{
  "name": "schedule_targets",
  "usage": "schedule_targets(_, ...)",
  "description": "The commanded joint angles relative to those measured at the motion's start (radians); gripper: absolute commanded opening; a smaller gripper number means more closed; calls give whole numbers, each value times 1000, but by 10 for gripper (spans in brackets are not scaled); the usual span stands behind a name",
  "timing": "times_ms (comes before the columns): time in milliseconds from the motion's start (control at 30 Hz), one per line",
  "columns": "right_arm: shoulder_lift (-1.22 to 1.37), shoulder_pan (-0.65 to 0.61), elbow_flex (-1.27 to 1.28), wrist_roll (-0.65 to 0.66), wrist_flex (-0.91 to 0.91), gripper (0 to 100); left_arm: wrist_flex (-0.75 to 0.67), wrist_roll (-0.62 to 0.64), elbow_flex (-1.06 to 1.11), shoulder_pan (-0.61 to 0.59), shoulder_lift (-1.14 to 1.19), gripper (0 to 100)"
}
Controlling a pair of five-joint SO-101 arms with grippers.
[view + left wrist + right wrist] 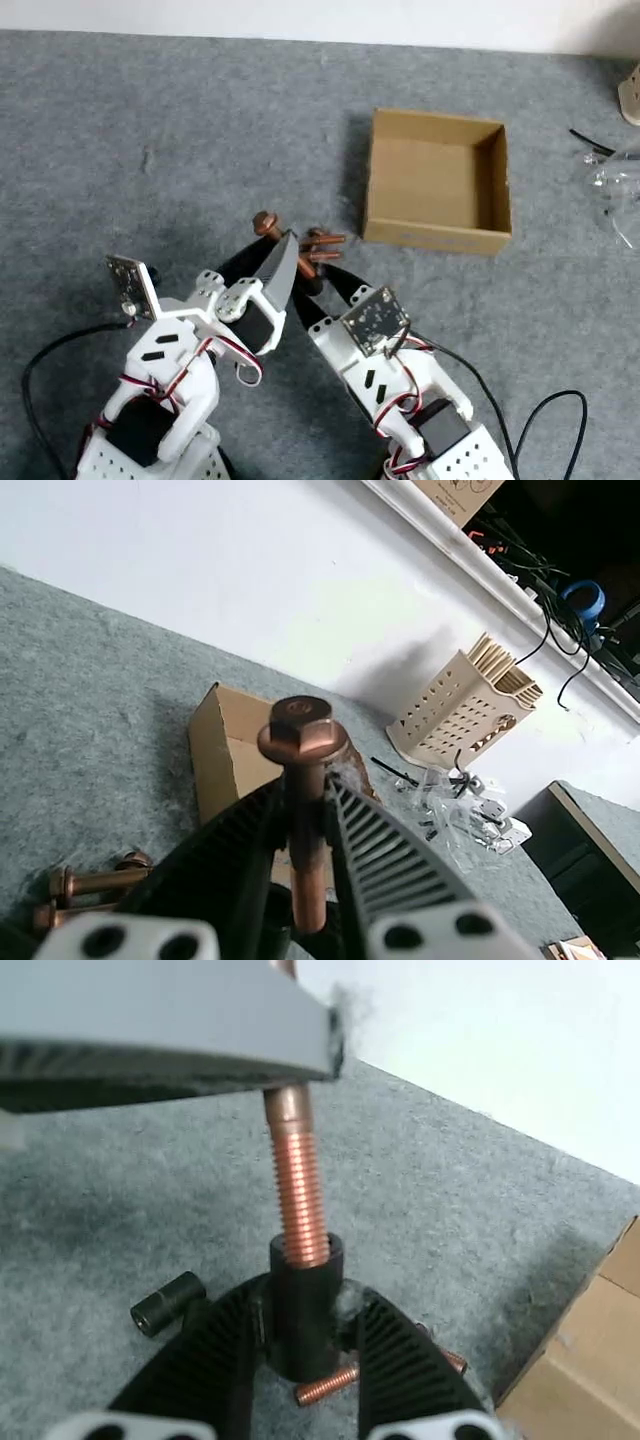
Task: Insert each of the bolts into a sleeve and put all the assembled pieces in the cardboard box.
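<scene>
On the grey mat (120,120), near centre, my left gripper (305,805) is clamped on the shank of a copper bolt (303,742), holding it with the head uppermost. Directly below, my right gripper (305,1312) is closed around a black sleeve (300,1300) that stands upright between its fingers. The bolt's threaded end meets the sleeve's mouth, and the tip looks to be just inside. A spare sleeve (167,1303) lies on its side on the mat near the right gripper. Just right of the held bolt's head, a few loose bolts (325,240) lie together on the mat, between the two grippers and the cardboard box (437,236). The box sits open-topped right of centre, a little farther off than the grippers. At the far right edge lie clear plastic bags (612,180), with a cream slotted holder (465,715) standing beyond them against the white wall.
</scene>
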Motion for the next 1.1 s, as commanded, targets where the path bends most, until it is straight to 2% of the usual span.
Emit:
schedule_targets(0, -22, -5, 116, 9, -2, 5, 9, -11, 8, -12, 16, 5)
schedule_targets(333, -22, -5, 114, 9, -2, 5, 9, -12, 8, -24, 16, 5)
schedule_targets(533, -22, -5, 113, 9, -2, 5, 8, -8, 10, -107, 16, 5)
schedule_targets(767, -22, -5, 113, 9, -2, 5, 5, -6, 39, -62, 16, 5)
schedule_targets(967, -22, -10, 111, 9, -5, 5, -94, -6, -38, -91, 15, 5)
schedule_targets(1067, -22, -10, 110, 9, -5, 5, -91, -6, -62, -91, 15, 5)
